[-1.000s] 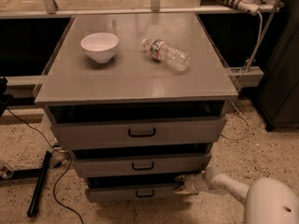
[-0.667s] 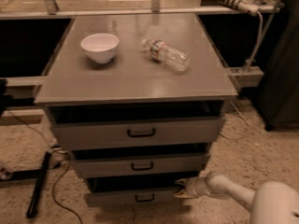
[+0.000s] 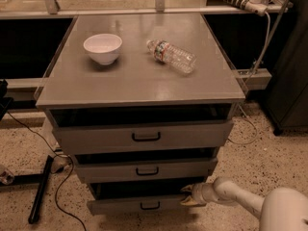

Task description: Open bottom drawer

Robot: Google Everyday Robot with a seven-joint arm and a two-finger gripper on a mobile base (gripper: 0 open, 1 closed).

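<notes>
The bottom drawer (image 3: pixel 130 205) is the lowest, narrowest grey front of the cabinet, with a small black bar handle (image 3: pixel 150 206). It stands pulled out a little, with a dark gap above it. My gripper (image 3: pixel 188 196) reaches in from the lower right on a white arm (image 3: pixel 240 202). It sits at the right end of the bottom drawer front, at its top edge. The mid-sized drawer (image 3: pixel 144 170) and the tall top drawer (image 3: pixel 144 136) sit above it.
A white bowl (image 3: pixel 102 47) and a clear plastic bottle (image 3: pixel 171 57) lying on its side rest on the grey cabinet top (image 3: pixel 139 81). A black bar (image 3: pixel 40 189) and cables (image 3: pixel 62 177) lie on the speckled floor at the left. A dark cabinet (image 3: pixel 293 81) stands at the right.
The bottom drawer has slid outward a little with my gripper at its right end. The view has not shifted and the cabinet sits in the same place.
</notes>
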